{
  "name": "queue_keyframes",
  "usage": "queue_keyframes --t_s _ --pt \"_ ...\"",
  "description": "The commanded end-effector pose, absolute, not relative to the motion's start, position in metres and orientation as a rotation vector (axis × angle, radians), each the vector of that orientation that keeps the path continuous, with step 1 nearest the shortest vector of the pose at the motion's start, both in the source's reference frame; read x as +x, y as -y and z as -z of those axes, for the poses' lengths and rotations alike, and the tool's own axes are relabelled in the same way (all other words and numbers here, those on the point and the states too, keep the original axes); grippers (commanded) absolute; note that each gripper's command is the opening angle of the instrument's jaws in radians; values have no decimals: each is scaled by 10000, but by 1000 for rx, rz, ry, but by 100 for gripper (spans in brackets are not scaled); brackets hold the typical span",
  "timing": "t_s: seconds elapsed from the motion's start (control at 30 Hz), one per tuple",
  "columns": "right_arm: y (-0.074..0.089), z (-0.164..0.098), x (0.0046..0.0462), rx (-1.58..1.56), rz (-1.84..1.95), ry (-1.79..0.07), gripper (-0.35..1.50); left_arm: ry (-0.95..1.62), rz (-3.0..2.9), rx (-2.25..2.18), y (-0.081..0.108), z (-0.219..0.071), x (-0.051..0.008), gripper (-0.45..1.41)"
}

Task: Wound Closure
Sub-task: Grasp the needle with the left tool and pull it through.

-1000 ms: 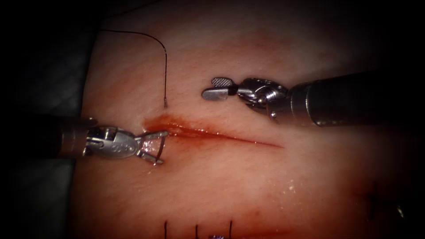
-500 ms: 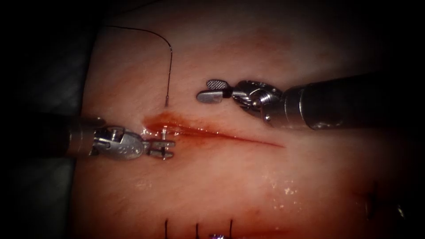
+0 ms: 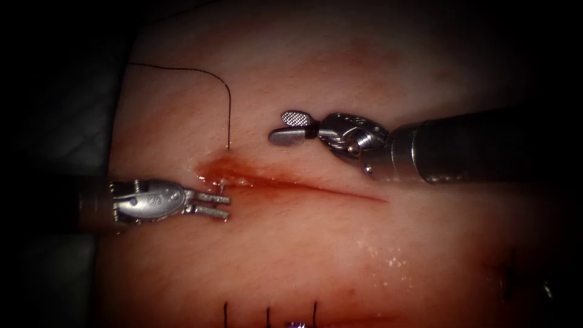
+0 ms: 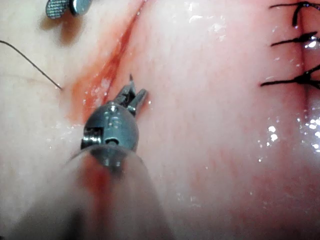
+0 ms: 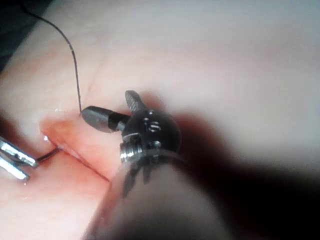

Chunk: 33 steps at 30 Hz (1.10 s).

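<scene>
- The needle (image 5: pixel 50 153) sits at the left end of the cut (image 3: pixel 316 187). Only a short dark stretch shows, running from the wound's edge to the left tool; the rest is buried in the tissue (image 3: pixel 303 255).
- The left tool (image 3: pixel 226 206) lies at 9 o'clock of the cut, its jaws partly open around the needle's exposed end, not yet clamped on it. In the left wrist view a dark point pokes out just past them.
- The thread (image 3: pixel 229 109) enters the tissue at 12 o'clock of the cut's left end, just beyond the red fluid (image 3: pixel 243 176). From there it rises straight, then bends toward 9 o'clock and off the tissue's edge.
- The red fluid pools along the left part of the cut and thins toward 3 o'clock.
- The right tool (image 3: pixel 281 127) hovers at 12 o'clock of the cut, clear of the tissue's wound line, its jaws spread apart and gripping nothing. In the right wrist view its lower jaw points at the spot where the thread goes in.
- At 6 o'clock, well apart from the cut, dark stitches (image 3: pixel 267 313) stand in a row along an older line.
</scene>
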State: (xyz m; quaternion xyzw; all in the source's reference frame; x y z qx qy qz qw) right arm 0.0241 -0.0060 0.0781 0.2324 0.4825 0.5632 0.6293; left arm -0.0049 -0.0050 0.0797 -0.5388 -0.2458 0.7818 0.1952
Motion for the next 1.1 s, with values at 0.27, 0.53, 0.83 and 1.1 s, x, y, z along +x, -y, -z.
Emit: queue_keyframes --t_s 0.27,0.53,0.83,1.1 --pt "63 -785 251 536 -1288 -1108 57 967 -1823 -1475 49 -783 -48 -45" --pt "71 -788 254 526 -1275 -1110 39 1154 -1517 -1229 50 -753 -50 -45" --pt "73 -789 254 535 -1282 -1103 37 1052 -1699 -1429 52 -727 -52 -45" --pt "77 -791 255 532 -1276 -1099 17 689 -1975 -1807 44 -664 -55 -45"
